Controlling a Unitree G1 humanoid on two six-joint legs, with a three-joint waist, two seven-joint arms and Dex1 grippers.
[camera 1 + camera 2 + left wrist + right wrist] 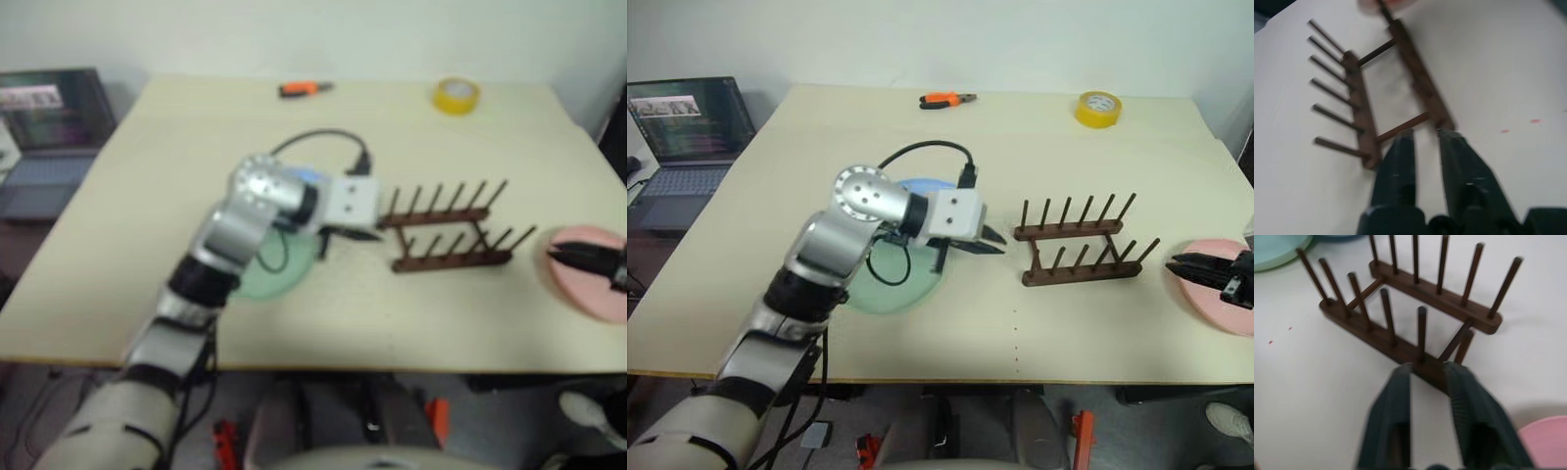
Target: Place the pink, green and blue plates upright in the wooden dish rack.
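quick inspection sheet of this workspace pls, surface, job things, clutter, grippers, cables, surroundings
surface: pale table, few small red specks.
job's things: wooden dish rack holds no plates; green plate and blue plate flat, partly under the left arm; pink plate flat at the right edge.
clutter: yellow tape roll, orange-handled tool.
grippers: left gripper slightly open, holding nothing, beside the rack; right gripper slightly open, over the pink plate.
cables: black cable on the left wrist.
surroundings: open laptop, white wall.

Both tools (991,241) (1178,264) slightly open (empty).
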